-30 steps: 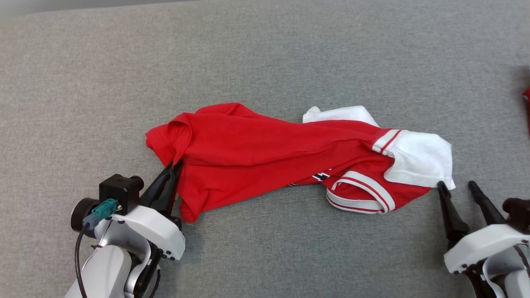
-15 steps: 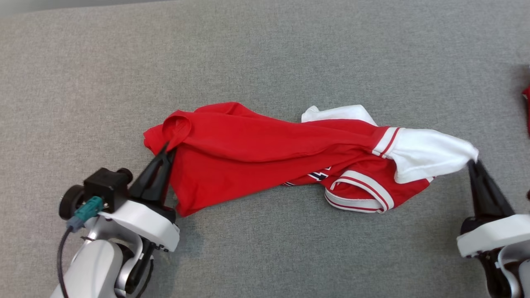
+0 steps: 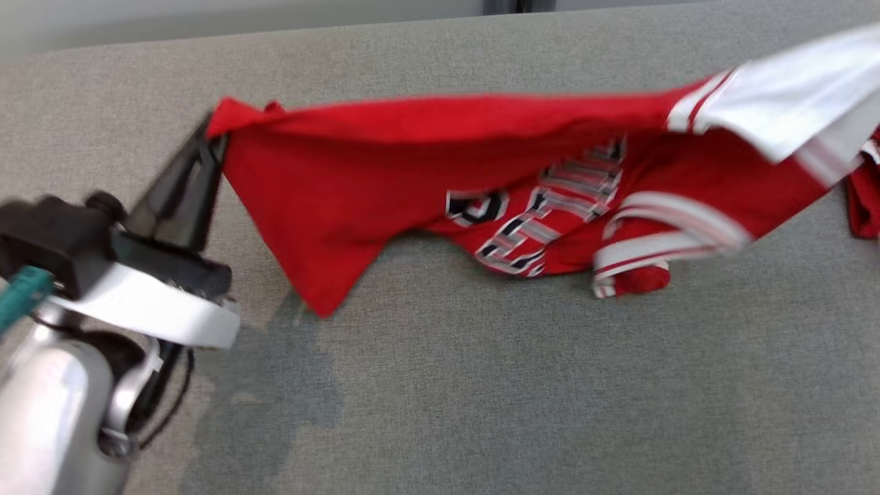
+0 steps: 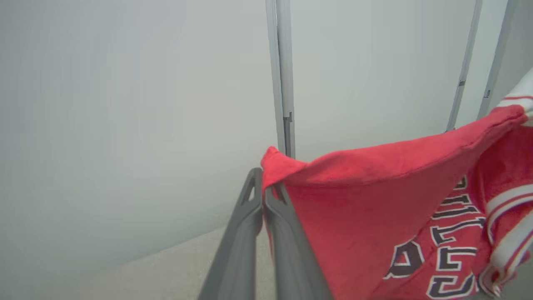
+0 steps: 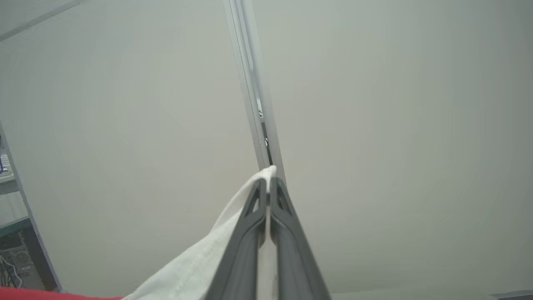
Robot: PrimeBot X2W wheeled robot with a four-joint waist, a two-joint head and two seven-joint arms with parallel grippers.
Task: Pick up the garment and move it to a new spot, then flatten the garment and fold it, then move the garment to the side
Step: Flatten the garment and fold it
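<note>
Shirt (image 3: 385, 179) is strung in the air between both grippers, above the grey table (image 3: 481, 399), spanning from left of middle to the right edge.

Left gripper (image 3: 207, 141) is pinched closed on a red hem corner at the left. Right gripper (image 5: 268, 185) is pinched closed on the tip of the white sleeve (image 3: 790, 103) at the right.

The lettered front sags. Its lowest fold hangs near the table; the blur hides whether it touches.

Risks:
- Both holds look thin, with only a small tuft of fabric past the fingertips.
- A fast swing or extra stretch could pull a corner free, the sleeve first, I'd judge.
- The sagging part may drag and bunch on set-down.
- Another red cloth (image 3: 863, 206) lies at the right edge and could get caught up.
</note>
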